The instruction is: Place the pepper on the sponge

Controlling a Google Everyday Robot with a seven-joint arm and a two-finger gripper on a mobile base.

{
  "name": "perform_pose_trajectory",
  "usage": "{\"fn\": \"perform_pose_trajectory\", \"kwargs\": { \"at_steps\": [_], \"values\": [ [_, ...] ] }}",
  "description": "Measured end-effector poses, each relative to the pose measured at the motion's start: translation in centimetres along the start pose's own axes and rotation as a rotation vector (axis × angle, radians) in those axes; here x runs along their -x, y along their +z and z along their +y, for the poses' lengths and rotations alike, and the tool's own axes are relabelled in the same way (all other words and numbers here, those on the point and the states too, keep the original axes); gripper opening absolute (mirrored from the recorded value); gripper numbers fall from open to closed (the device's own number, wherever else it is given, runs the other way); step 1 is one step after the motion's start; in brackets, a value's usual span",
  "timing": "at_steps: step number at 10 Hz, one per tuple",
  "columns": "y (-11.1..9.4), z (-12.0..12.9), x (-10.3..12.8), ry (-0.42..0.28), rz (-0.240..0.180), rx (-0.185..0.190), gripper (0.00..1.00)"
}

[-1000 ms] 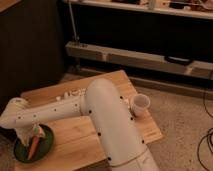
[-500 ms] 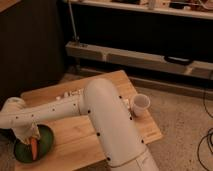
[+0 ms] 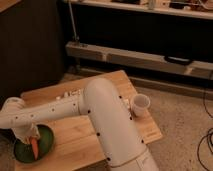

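Note:
The orange pepper (image 3: 34, 146) stands nearly upright, tip down, over the round green dish (image 3: 44, 141) at the table's front left corner. My gripper (image 3: 30, 136) is directly above the pepper, at the end of the white arm that reaches left across the table. The gripper's end meets the top of the pepper. The sponge is out of view, perhaps hidden behind the arm.
A white cup (image 3: 140, 104) stands near the right edge of the wooden table (image 3: 75, 145). My thick white arm (image 3: 100, 115) covers the table's middle. A dark shelf unit (image 3: 150, 55) stands behind, and cables (image 3: 205, 145) lie on the floor at right.
The gripper end has shifted slightly over the green dish, and the pepper has gone from tilted to nearly upright.

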Motion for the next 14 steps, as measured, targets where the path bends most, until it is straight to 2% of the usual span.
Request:
{"fn": "perform_pose_trajectory", "kwargs": {
  "at_steps": [6,7,8,10,12,14],
  "values": [
    [0.0,0.0,0.0,-0.001,0.0,-0.001,0.0],
    [-0.4,0.0,0.3,-0.009,0.01,-0.008,0.0],
    [-1.4,0.2,1.2,-0.031,0.042,-0.028,0.0],
    [-5.2,1.2,3.7,-0.072,0.132,-0.07,0.0],
    [-10.8,2.0,6.6,-0.112,0.218,-0.118,0.0],
    [-15.5,2.8,9.7,-0.144,0.307,-0.162,0.0]
  ]
}}
